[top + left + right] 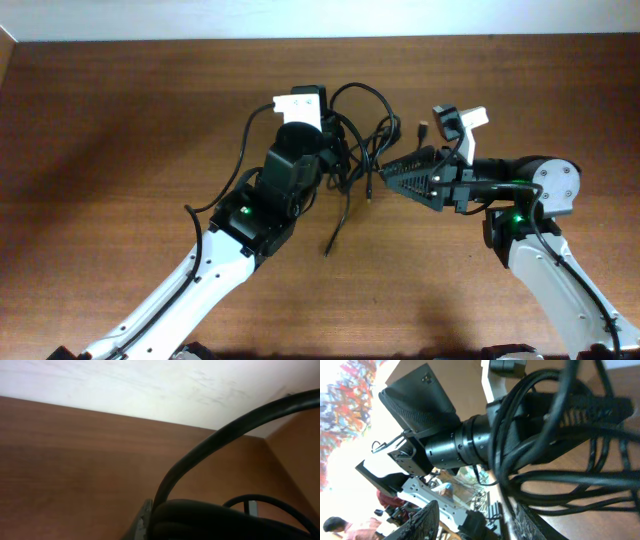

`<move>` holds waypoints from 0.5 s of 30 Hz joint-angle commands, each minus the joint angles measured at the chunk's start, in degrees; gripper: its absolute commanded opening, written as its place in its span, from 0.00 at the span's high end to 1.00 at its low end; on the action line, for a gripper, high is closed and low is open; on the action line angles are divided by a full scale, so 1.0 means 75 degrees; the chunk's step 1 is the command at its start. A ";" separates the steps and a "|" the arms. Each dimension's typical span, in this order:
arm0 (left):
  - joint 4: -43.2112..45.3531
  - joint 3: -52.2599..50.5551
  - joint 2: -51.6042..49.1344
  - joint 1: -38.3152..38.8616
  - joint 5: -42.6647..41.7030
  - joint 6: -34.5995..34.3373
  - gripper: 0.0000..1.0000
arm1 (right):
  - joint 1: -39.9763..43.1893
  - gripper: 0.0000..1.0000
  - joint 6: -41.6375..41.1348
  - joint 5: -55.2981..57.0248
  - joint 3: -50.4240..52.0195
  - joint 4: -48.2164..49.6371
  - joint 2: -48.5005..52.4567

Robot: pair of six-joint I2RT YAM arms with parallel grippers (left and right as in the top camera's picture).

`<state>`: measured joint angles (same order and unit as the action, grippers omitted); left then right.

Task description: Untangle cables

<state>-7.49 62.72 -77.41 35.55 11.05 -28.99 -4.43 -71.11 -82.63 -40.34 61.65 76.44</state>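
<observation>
R hand [386,173]: fingers [428,521] spread well apart, gripping nothing. Strands of the cables [362,128] cross the gap, one running down btwn them. Hand lies level, turned on its side, pointing across at L arm [455,447].

L hand [333,150]: sunk in the tangle, low, aimed toward far bench [120,120] edge. Clenched shut.

Overhead: cables bunched btwn both hands mid-bench, loose ends trailing toward near side.

L wrist view only: one strand arcs close over lens, dark mass below, toothed finger [145,521] edge beside it.

R wrist view only: strands draped across L arm's wrist.
</observation>
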 commanded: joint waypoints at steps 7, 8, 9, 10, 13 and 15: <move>0.0589 0.0047 0.0283 -0.0012 -0.1769 -0.0493 1.00 | 0.0245 0.52 0.0431 -0.0041 -0.0082 0.0029 -0.0070; 0.0589 0.0047 0.0283 -0.0012 -0.1769 -0.0595 1.00 | 0.0242 0.52 0.0431 -0.0044 -0.0082 0.0032 -0.0070; 0.0600 0.0047 0.0283 -0.0012 -0.1766 -0.0595 1.00 | 0.0239 0.52 0.0431 -0.0047 -0.0082 0.0032 -0.0070; 0.0632 0.0047 0.0283 -0.0012 -0.1766 -0.0595 1.00 | 0.0207 0.52 0.0431 -0.0044 -0.0082 0.0032 -0.0070; 0.0734 0.0047 0.0280 -0.0012 -0.1763 -0.0839 1.00 | -0.0020 0.52 0.0565 -0.0044 -0.0082 0.0035 -0.0070; 0.0883 0.0047 0.0280 -0.0012 -0.1763 -0.1023 1.00 | -0.0347 0.52 0.1084 -0.0108 -0.0082 0.0035 -0.0070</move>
<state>-2.96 62.72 -77.03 35.55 -0.93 -32.97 -4.27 -67.83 -82.63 -40.34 61.67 76.44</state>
